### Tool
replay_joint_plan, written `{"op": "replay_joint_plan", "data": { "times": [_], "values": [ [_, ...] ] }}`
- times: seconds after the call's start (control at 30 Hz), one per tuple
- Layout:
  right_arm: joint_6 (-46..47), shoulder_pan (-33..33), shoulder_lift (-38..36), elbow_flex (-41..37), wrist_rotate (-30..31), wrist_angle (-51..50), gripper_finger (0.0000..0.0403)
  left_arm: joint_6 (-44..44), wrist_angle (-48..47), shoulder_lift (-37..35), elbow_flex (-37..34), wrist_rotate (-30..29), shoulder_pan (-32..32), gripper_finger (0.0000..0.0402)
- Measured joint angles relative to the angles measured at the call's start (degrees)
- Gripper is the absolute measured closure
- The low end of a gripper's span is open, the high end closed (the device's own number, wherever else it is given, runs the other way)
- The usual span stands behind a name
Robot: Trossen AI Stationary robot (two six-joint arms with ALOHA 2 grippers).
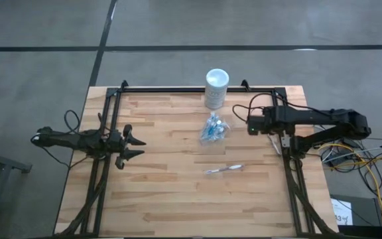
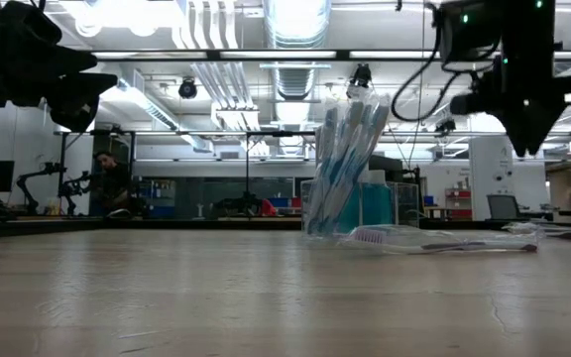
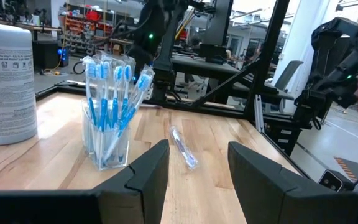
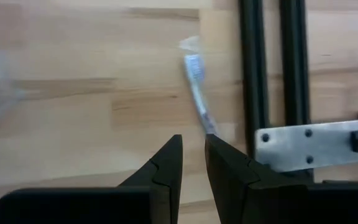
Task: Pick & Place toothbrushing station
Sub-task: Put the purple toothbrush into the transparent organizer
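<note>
A small clear cup (image 1: 213,129) full of blue-and-white toothbrushes stands upright on the wooden table's middle. It also shows in the low view (image 2: 343,178) and in the left wrist view (image 3: 109,118). Something teal (image 2: 370,206) shows low in the cup. One wrapped toothbrush (image 1: 223,170) lies flat nearer the front. Another wrapped toothbrush (image 4: 197,93) lies by the right frame rail. My left gripper (image 1: 138,147) is open and empty, left of the cup and level. My right gripper (image 4: 193,142) points down, high above that toothbrush, its fingers a narrow gap apart and empty.
A tall white cylinder (image 1: 217,88) stands at the table's far edge behind the cup. Black frame rails (image 1: 288,172) run along the table's left, right and far sides. A person (image 2: 112,180) sits in the room beyond the table.
</note>
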Motion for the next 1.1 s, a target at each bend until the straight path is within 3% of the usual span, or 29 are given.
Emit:
{"op": "replay_joint_plan", "data": {
  "times": [0.3,0.73,1.1],
  "values": [
    [-4.56,-6.86,0.01,-8.42,0.14,5.2,0.0335,-0.02,0.0,0.0,0.0,0.02,0.02,0.0231],
    [-17.08,-8.77,0.38,-14.46,2.51,19.11,0.0331,-0.01,0.0,0.0,0.0,0.01,0.02,0.0231],
    [-15.08,-12.16,0.15,-17.42,-1.45,19.28,0.0262,0.0,0.0,0.01,0.0,0.01,0.07,0.0231]
  ]
}}
